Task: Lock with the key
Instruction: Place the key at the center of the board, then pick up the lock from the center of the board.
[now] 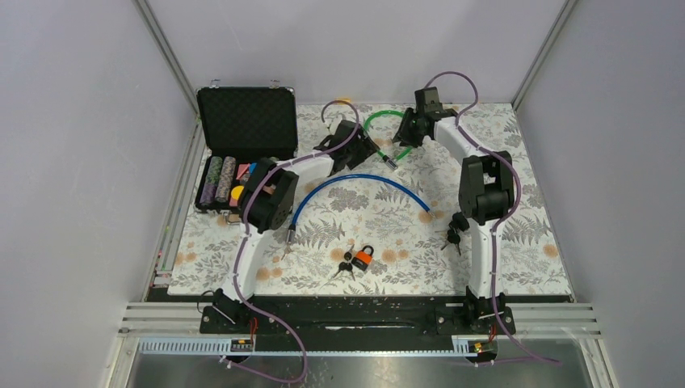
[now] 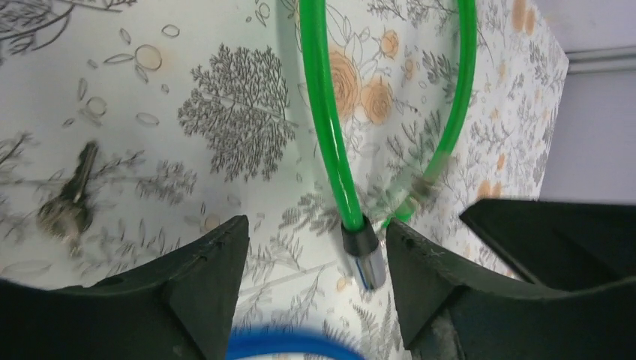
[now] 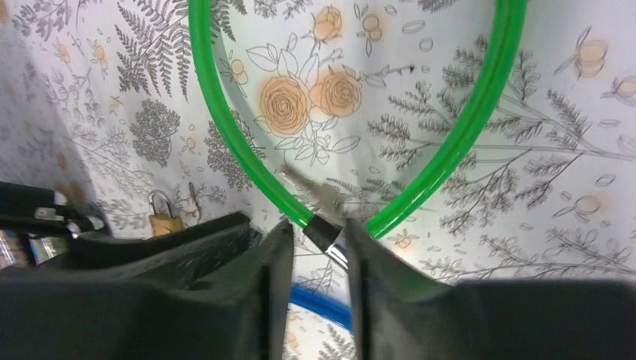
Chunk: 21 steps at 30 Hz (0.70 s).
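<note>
1. Green plastic-sheathed cable lock lies looped on the floral table's far middle, its black-collared metal end between both grippers.
2. Left gripper stands wide open around that end, touching nothing.
3. Right gripper has its jaws narrowly parted beside the collar, clamping nothing; a blurred silver key sits close by.
4. Both flank the joint, likely to steady it for keying.

- A robot lab's test cell: plain grey wall panels set in aluminium frame posts close it in on three sides.
- The white left arm and right arm are bolted to a black rail, with purple cables trailing.
- The floral-covered tabletop carries staged props: a green cable lock, an orange padlock and a black case.
</note>
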{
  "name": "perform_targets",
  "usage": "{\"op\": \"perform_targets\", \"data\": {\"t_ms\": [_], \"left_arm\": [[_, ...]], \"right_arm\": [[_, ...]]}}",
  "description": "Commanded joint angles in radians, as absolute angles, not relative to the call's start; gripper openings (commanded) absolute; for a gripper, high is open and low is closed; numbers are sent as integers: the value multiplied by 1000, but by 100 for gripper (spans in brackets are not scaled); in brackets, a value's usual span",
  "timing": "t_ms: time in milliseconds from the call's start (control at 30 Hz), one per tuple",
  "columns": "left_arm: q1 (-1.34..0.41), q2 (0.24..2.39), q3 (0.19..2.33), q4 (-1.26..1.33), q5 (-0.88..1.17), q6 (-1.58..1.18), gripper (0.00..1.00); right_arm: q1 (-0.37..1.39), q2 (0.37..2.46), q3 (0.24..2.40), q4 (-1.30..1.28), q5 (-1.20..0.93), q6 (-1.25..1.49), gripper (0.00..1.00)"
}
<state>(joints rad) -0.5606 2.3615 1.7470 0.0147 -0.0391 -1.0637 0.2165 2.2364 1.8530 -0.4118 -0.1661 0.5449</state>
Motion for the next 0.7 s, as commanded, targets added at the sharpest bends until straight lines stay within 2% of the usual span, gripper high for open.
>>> {"op": "perform_targets", "data": {"t_ms": [0, 67, 133, 267, 367, 567, 667], "left_arm": [[-549, 2153, 1670, 55, -73, -898, 71], [-542, 2080, 1620, 49, -86, -826, 75], [-535, 1982, 1554, 44, -89, -743, 78], [-529, 1806, 1408, -49, -133, -611, 82], [-530, 1699, 1306, -129, -178, -566, 83], [-529, 1593, 1167, -319, -260, -592, 82], [-529, 1552, 1092, -392, -306, -623, 79]], "right_arm": [[212, 2222, 1908, -489, -124, 493, 49], [213, 2164, 1841, -463, -109, 478, 60], [213, 2086, 1753, -423, -97, 459, 64], [223, 1911, 1506, -324, -130, 395, 67], [270, 1833, 1398, -311, -118, 332, 69], [449, 1831, 1387, -391, 67, 262, 70], [531, 1851, 1403, -395, 72, 269, 69]]}}
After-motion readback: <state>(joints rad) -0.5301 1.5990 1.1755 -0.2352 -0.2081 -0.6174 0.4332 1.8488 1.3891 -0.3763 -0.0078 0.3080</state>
